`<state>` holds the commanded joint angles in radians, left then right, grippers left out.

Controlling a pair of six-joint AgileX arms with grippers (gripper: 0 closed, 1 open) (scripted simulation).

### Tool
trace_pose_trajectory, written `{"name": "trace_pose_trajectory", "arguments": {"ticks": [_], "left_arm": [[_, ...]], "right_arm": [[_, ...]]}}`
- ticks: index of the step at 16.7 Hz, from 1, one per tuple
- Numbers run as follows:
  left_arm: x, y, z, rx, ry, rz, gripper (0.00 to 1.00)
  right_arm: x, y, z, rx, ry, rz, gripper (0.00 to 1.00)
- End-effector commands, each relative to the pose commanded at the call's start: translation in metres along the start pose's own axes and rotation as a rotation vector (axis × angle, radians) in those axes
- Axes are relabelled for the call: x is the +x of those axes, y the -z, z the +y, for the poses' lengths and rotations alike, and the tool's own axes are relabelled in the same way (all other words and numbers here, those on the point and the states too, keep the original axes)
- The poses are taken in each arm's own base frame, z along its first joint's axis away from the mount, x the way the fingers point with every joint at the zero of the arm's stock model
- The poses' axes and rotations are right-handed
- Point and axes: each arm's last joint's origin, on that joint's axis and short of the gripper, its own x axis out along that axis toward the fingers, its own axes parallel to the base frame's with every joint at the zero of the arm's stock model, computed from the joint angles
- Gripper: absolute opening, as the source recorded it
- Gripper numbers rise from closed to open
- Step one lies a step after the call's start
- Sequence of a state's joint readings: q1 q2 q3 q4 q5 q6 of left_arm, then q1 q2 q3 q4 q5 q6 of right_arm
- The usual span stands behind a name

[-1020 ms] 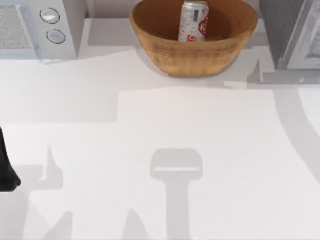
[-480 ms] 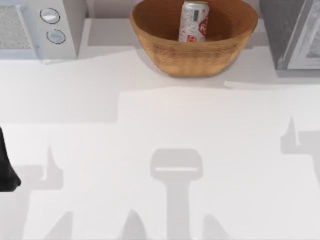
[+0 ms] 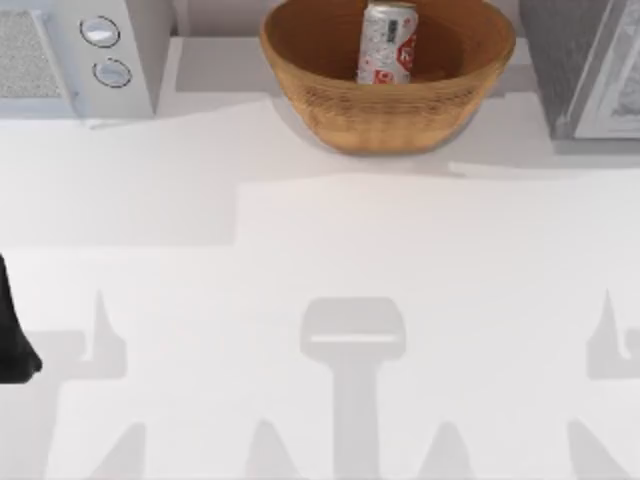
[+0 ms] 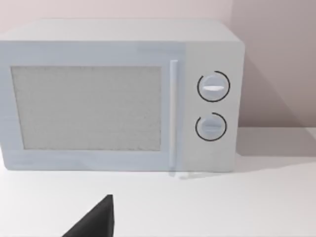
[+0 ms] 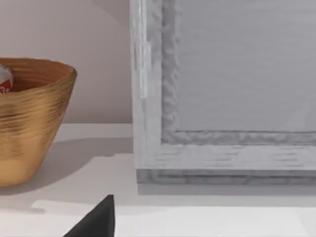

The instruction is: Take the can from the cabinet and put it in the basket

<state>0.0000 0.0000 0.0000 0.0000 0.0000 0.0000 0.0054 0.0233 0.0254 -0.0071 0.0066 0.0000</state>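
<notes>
We begin with the white table (image 3: 320, 300), which bears only shadows across its middle. The arm shadow at the table's right side has slid from beside the cabinet a second ago down to the near right corner, so we read our right arm as having pulled back towards its parked place.

At the far right stands the cabinet (image 3: 560, 60), dark grey and speckled, with its pale white-framed door (image 5: 227, 98); whether that door sits shut or ajar we cannot tell. At the far left sits the white microwave (image 4: 118, 94) with its two round knobs, which plays no part here.

Between them, at the far middle, the wicker basket (image 3: 388, 100) has not moved. Inside it the can (image 3: 387, 42) stands upright, silver-white with red marks, its top peeping over the rim in the right wrist view (image 5: 5, 79). It has kept that spot through the last second.

We judge the task as good as done: the can is in the basket, nothing holds it, and the retreat looks like the closing move.

Our left arm (image 3: 15, 335) stays parked at the table's left edge. A dark fingertip (image 4: 96, 219) shows for the left gripper and another (image 5: 96, 219) for the right, yet we cannot tell how wide either gripper stands.
</notes>
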Motion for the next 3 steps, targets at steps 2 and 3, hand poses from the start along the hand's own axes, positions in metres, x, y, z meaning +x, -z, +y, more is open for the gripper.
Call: {"name": "trace_pose_trajectory", "arguments": {"ticks": [2, 3], "left_arm": [[0.0000, 0.0000, 0.0000, 0.000, 0.000, 0.000, 1.00], [0.0000, 0.0000, 0.0000, 0.000, 0.000, 0.000, 1.00]], "right_arm": [[0.0001, 0.0062, -0.0004, 0.000, -0.001, -0.005, 1.00], [0.0001, 0.0062, -0.0004, 0.000, -0.001, -0.005, 1.00]]}}
